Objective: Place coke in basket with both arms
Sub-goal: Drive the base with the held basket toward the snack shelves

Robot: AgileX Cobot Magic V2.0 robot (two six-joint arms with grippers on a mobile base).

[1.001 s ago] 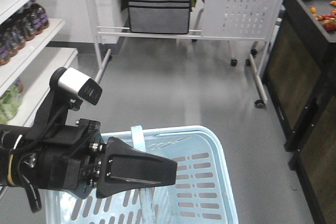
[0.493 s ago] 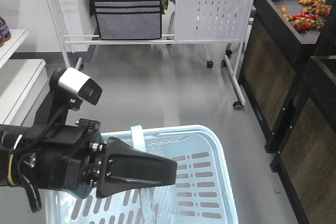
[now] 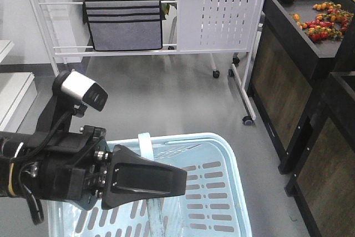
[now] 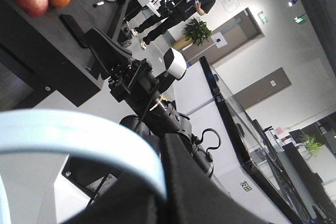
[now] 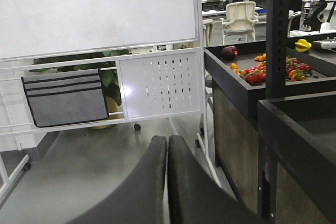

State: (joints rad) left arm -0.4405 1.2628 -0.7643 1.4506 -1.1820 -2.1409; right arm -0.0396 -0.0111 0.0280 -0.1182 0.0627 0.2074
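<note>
A grey floor (image 3: 183,98) is crossed by a rolling whiteboard stand (image 3: 144,20), and a black produce counter (image 3: 299,31) is set along the right. The light blue basket (image 3: 213,192) is shown low in front. Its upright handle (image 3: 145,144) is clamped in the left gripper (image 3: 180,182). The right gripper (image 5: 167,140) is pressed closed, finger against finger. Cherry tomatoes (image 3: 324,23) are heaped toward the middle of the counter's top.

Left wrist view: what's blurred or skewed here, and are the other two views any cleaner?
Left wrist view: steeply tilted; the basket handle is a soft, out-of-focus arc up close, while the background is sharp. Front view: even light, sharp, a pale sheen on the floor. Right wrist view: the shut right pincer is slightly soft up close; the whiteboard is bright, nearly washed out.
</note>
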